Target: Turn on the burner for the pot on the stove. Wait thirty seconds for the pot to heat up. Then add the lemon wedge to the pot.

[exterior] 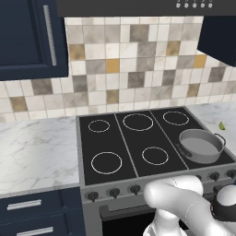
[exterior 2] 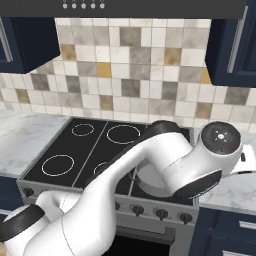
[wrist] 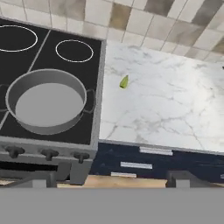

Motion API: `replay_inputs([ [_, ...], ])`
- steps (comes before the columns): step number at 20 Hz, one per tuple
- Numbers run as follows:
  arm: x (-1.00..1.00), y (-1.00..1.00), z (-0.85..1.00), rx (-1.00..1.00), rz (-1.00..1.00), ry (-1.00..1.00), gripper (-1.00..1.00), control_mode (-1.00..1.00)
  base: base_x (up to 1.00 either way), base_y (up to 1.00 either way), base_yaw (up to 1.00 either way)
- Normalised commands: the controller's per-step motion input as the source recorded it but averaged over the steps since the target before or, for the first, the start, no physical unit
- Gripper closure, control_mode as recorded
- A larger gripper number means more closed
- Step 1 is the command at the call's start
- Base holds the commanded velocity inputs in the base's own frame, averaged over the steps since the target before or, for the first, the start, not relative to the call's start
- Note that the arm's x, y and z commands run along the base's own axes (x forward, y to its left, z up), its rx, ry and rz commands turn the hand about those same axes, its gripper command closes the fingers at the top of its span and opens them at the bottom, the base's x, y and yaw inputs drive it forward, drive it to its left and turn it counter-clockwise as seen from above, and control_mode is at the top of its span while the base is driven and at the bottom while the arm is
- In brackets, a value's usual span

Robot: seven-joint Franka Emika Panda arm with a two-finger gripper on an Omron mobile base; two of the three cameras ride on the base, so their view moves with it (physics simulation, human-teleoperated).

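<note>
While I hold the arm back in front of the stove [wrist: 52,52], the hand [wrist: 111,181] hangs out past the appliance's steel front, its two dark finger tips spread wide with nothing between them. From the hand camera, the pot [wrist: 47,99] sits ahead and to the hand's left, on the stove's near corner burner, grey, shallow and empty, one loop handle pointing toward the desk [wrist: 166,105]. The lemon wedge [wrist: 124,82] lies farther ahead on the bare marble desk, just beyond the stove's edge, apart from the pot and nearly in line with the hand.

I judge the main risk to be the wedge itself: it is tiny and low, so fingers coming down slightly off line could push it across the marble instead of pinching it, or close on nothing. A carry toward the pot could also clip that loop handle and shift the pot off its ring. I cannot tell from these views whether the burner is lit.

Below the pot runs the row of dark knobs [wrist: 48,153]. Blue drawers [wrist: 144,164] sit under the desk. Nothing stands between hand and wedge.
</note>
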Motion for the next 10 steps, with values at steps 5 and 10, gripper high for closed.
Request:
replay_inputs([
  [5, 0.00, 0.00, -0.09, 0.25, -0.39, 0.02, -1.00, -1.00, 0.00, 0.00, 0.00],
  [10, 0.00, -0.28, -0.21, 0.26, -0.04, -0.01, -1.00, -1.00, 0.00, 0.00, 0.00],
])
